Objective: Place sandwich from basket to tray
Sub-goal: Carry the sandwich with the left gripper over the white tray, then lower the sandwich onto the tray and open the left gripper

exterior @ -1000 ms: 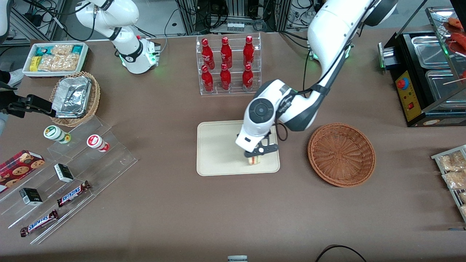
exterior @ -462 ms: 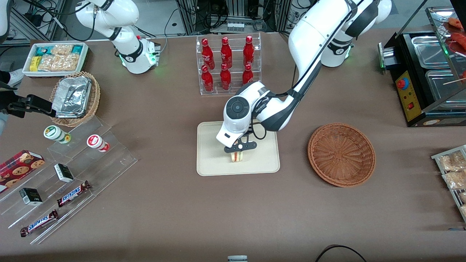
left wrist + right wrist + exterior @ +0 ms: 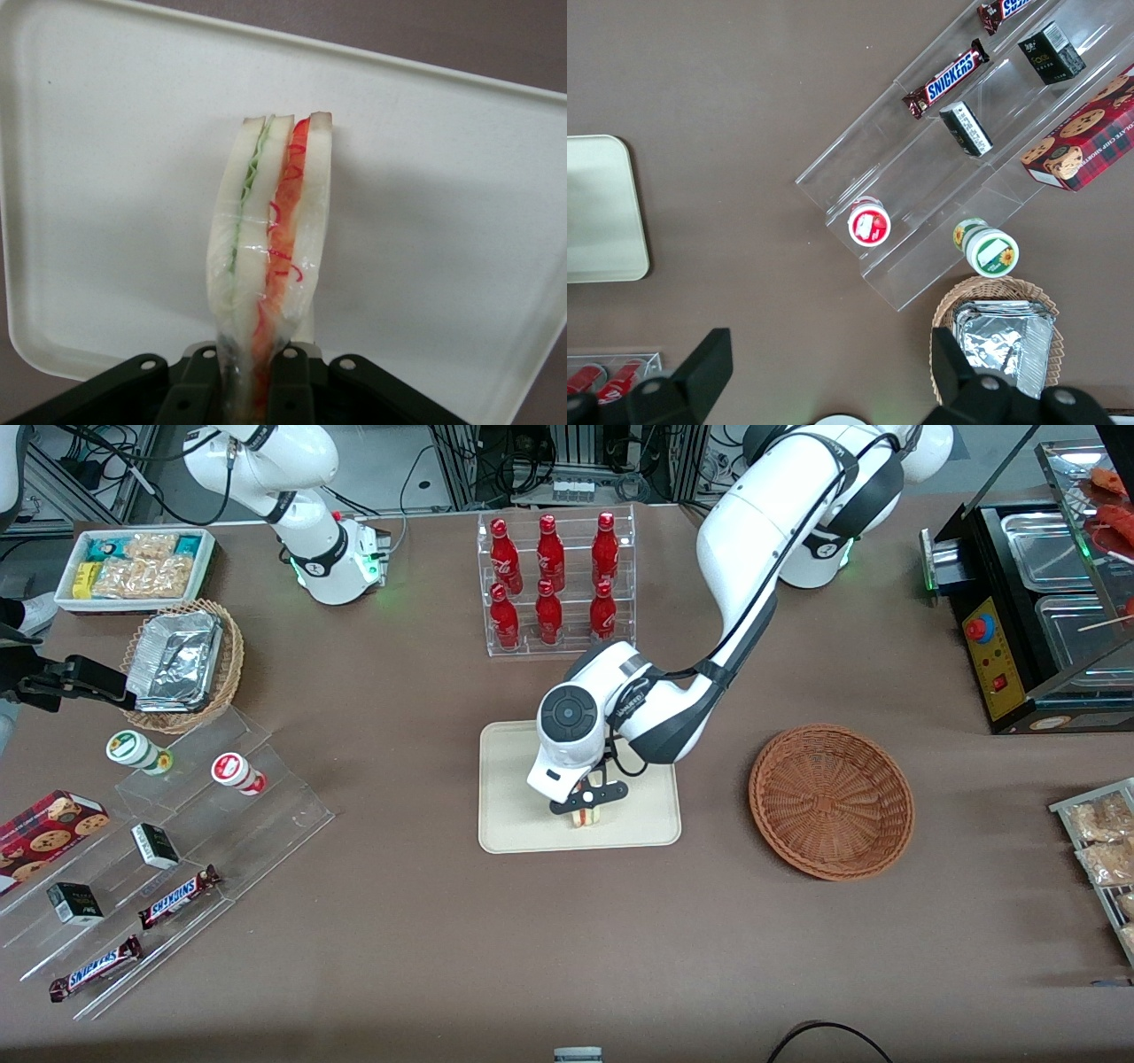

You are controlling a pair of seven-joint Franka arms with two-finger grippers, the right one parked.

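While held over the tray (image 3: 514,797):
Hand (image 3: 587,804): clamped on the sandwich (image 3: 270,257).
Handling: judged light, soft, slippery in wrap; easily crushed.
Hold: best taken across the bread faces.

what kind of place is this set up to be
Probably a mock snack counter in a robot lab: a rack of red bottles, Snickers bars on clear steps. The end effector holds a sandwich over the tray.
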